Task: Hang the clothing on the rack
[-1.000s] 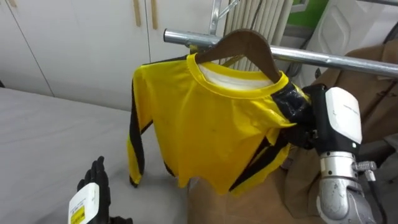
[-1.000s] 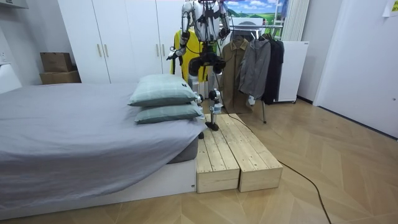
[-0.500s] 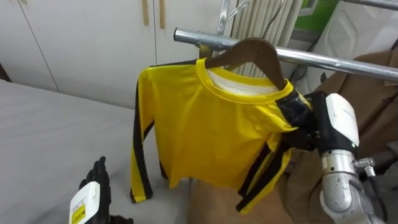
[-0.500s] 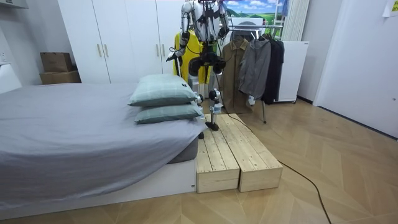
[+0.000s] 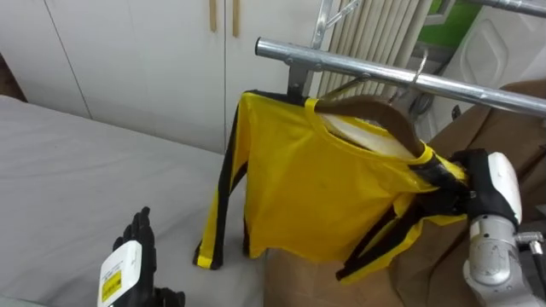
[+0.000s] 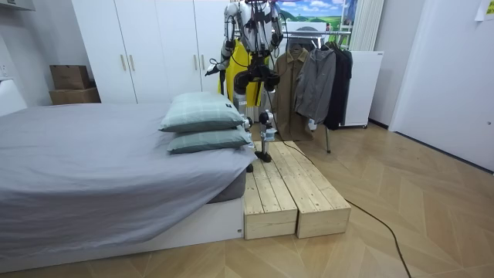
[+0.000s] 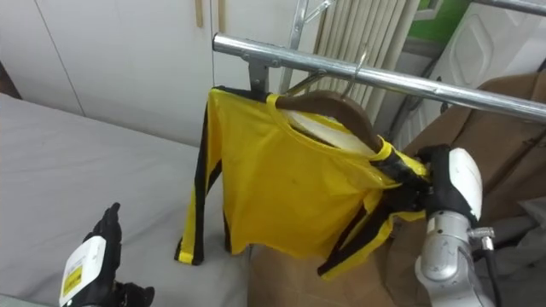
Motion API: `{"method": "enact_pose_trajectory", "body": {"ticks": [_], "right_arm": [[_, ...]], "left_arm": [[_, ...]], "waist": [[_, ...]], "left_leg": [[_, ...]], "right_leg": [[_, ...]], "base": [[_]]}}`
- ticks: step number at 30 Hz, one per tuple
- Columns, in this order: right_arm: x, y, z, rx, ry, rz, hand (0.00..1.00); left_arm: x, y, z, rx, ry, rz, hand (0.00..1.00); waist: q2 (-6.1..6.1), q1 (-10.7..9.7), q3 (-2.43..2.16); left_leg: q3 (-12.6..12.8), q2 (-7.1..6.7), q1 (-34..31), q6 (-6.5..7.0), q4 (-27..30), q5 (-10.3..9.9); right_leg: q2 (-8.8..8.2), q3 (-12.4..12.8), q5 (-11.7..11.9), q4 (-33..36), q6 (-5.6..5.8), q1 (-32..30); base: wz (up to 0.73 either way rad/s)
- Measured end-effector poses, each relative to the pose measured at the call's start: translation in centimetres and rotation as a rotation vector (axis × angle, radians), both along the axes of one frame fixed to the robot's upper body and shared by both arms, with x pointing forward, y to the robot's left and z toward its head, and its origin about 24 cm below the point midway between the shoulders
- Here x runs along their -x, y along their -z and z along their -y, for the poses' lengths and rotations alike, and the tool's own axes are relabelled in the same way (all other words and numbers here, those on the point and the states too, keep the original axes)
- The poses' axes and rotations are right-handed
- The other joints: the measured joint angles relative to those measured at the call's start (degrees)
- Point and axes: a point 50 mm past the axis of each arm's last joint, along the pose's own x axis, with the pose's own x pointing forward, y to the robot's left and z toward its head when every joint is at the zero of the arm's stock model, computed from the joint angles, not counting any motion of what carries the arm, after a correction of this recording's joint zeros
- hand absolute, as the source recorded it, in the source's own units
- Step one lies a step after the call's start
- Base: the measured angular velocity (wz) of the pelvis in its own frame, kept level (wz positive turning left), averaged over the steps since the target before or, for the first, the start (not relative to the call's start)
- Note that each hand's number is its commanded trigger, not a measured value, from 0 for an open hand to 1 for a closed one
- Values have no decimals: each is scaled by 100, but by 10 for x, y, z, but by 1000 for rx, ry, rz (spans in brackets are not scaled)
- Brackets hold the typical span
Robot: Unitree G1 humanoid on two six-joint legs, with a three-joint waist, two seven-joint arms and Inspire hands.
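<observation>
In front of the silver metal rail the right hand holds up a brown wooden hanger with a wire hook, carrying the yellow long-sleeved shirt with black side stripes, just beside a brown coat. The right hand is at the shirt's shoulder nearest that coat, its dark fingers clenched round the cloth over the hanger's end. Low at the left, above the grey bed, the left hand hovers apart from the shirt, fingers released and pointing up, holding nothing.

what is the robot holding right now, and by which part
The right robot hand grips the yellow shirt at its shoulder, over the end of the wooden hanger. The left robot hand, lower left, holds nothing.
</observation>
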Motion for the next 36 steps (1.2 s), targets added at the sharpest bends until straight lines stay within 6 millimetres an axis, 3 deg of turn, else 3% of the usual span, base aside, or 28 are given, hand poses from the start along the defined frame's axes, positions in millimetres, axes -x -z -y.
{"method": "enact_pose_trajectory", "body": {"ticks": [16,24,36], "right_arm": [[21,49,18,-169,47,-256,100],[53,87,19,-188,90,-409,100],[59,92,15,-170,124,-411,100]], "left_arm": [[1,-2,-11,1,-53,12,0],[4,0,-12,-13,-65,17,0],[4,1,-7,-14,-36,19,0]], "waist": [[143,-125,-34],[201,-115,-55],[232,-102,-53]], "left_leg": [[-1,2,67,0,-16,0],[21,7,94,0,-21,0],[25,10,104,0,-11,0]], "right_leg": [[-10,-25,2,-84,-3,117],[-27,-83,4,-157,-6,188],[-14,-66,7,-84,-12,161]], "base": [[0],[4],[0]]}}
